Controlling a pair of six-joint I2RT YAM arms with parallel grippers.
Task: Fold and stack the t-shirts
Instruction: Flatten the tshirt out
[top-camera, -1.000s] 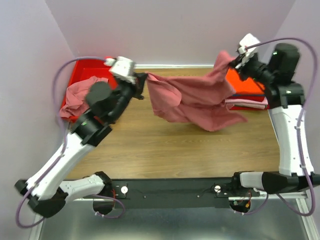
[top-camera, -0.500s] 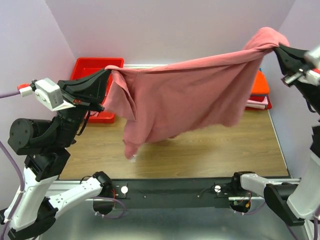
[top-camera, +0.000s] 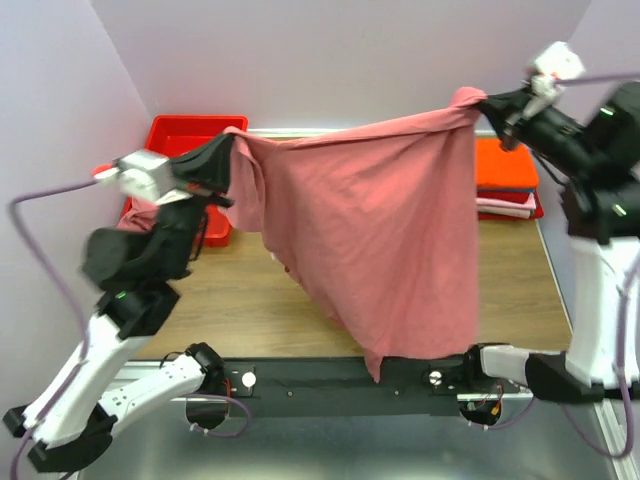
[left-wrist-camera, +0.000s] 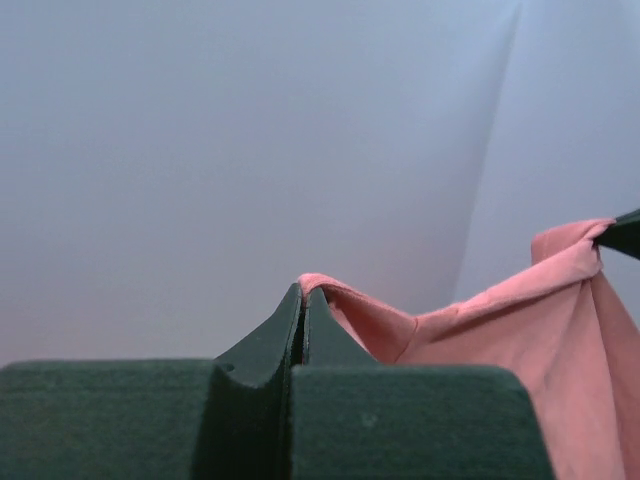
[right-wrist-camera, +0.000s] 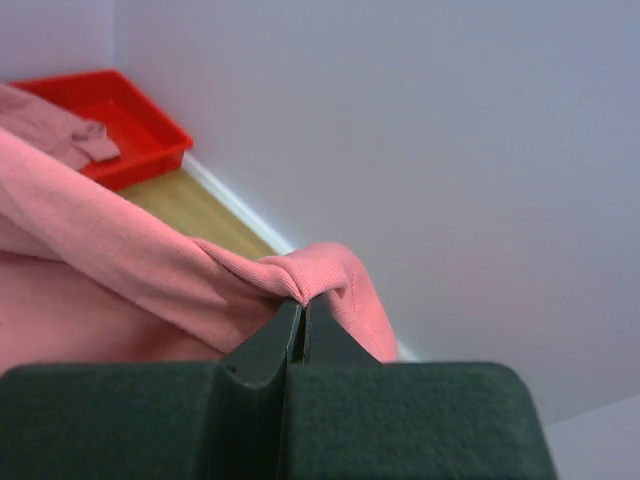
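Above the bench (top-camera: 230, 300), a rose t-shirt (top-camera: 380, 220) hangs spread between ten and two o'clock, both pairs of jaws pinching its top corners; not yet folded. Folded shirts (top-camera: 505, 165) sit stacked at three o'clock, and another shirt (right-wrist-camera: 75, 135) waits in the red bin (top-camera: 195, 122) at ten. Wooden top, lilac walls (top-camera: 350, 60).

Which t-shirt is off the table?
The big rose-pink t-shirt, strung between left pincer and right pincer; the rest lie in the red bin or the folded stack.
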